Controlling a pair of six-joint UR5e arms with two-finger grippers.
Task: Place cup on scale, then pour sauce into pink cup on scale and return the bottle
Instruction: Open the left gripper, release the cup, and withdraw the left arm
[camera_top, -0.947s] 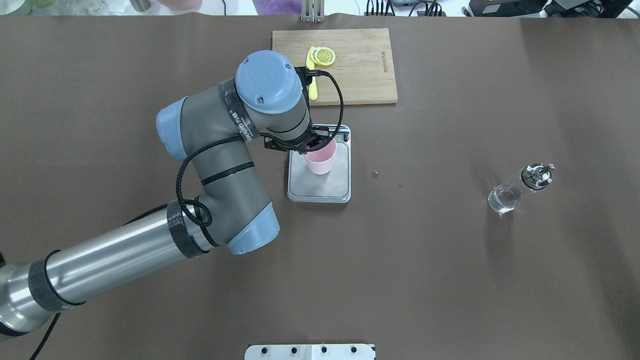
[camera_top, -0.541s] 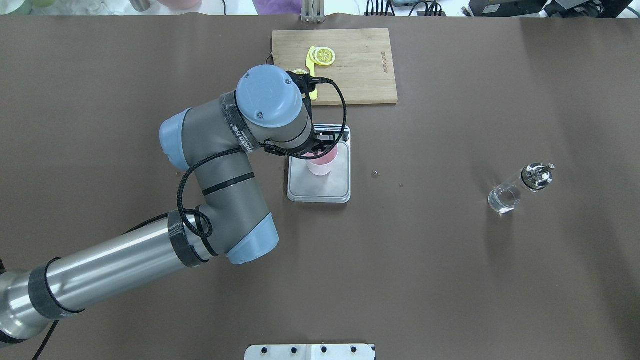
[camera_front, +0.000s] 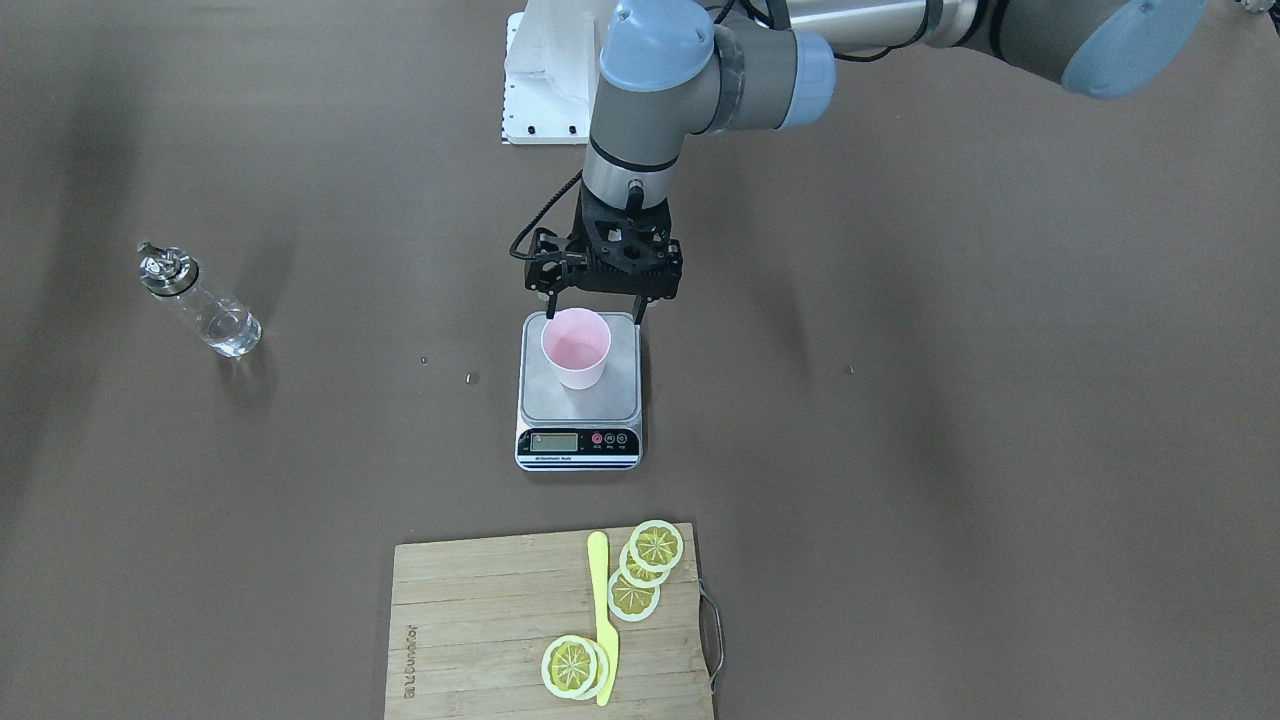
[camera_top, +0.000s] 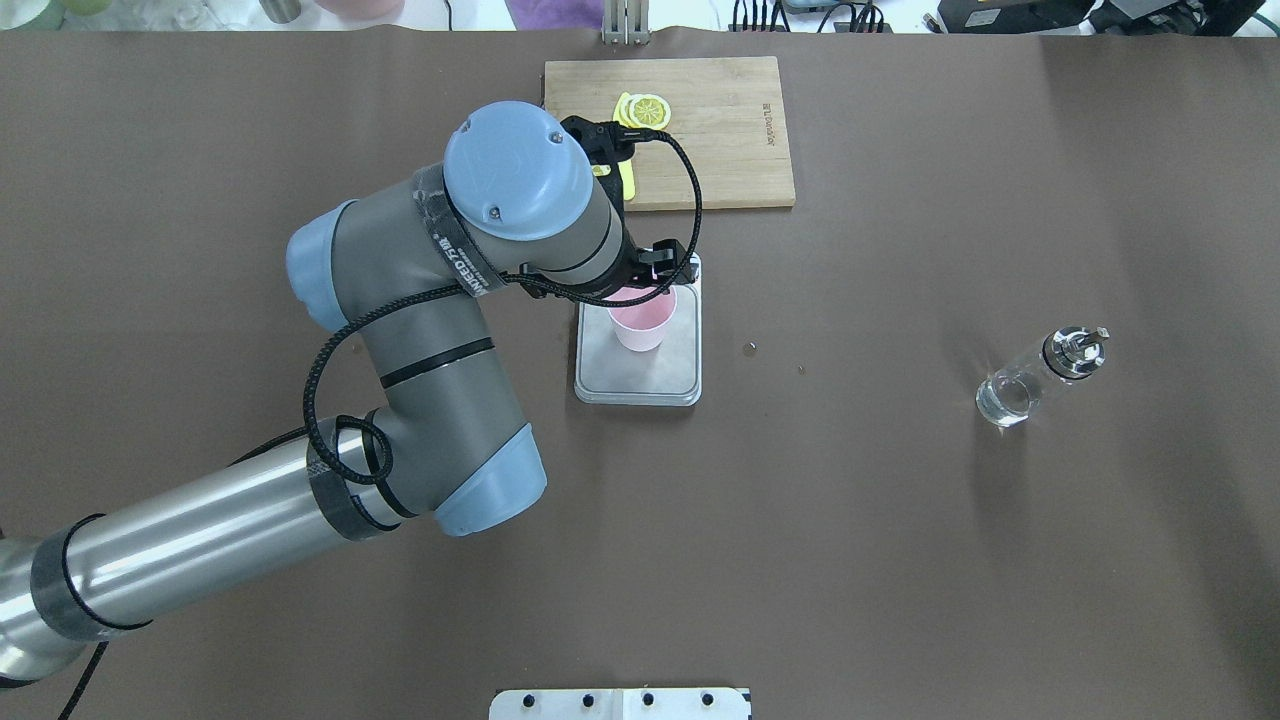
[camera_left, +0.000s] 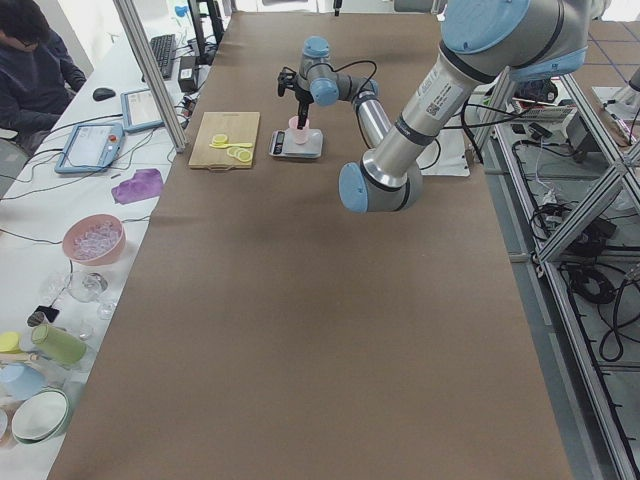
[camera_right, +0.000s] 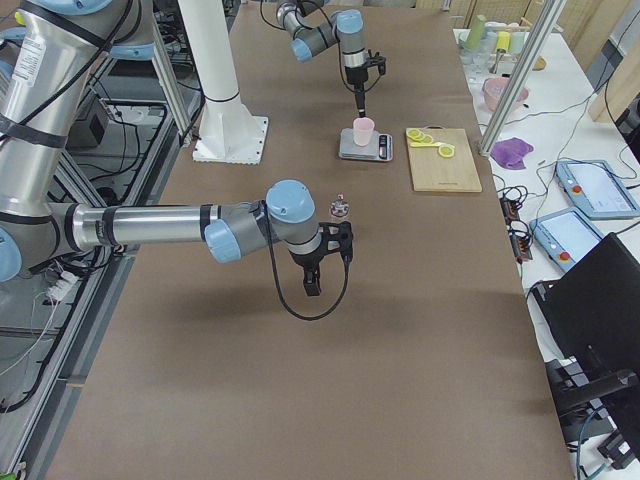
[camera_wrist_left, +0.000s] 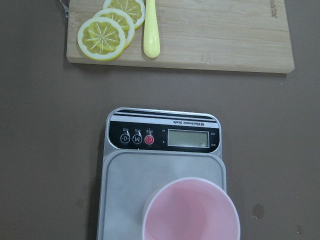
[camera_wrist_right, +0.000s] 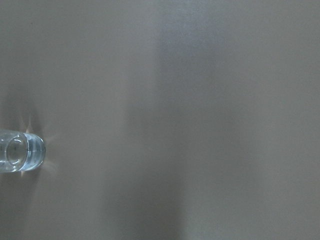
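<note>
The cup (camera_front: 575, 350) stood upright on the scale (camera_front: 615, 395), on the robot-side half of its platform. The left hand (camera_front: 593, 315) hung just above the cup with its fingers spread wider than the rim, gripping nothing. The bottle (camera_top: 1030, 380) stood upright on the surface (camera_top: 850, 500), well apart from the scale toward the robot's right. The right hand (camera_right: 313, 285) hovered near the bottle and looked the nearer one for picking it up. It showed only from the side, so I could not tell whether it was open.
</note>
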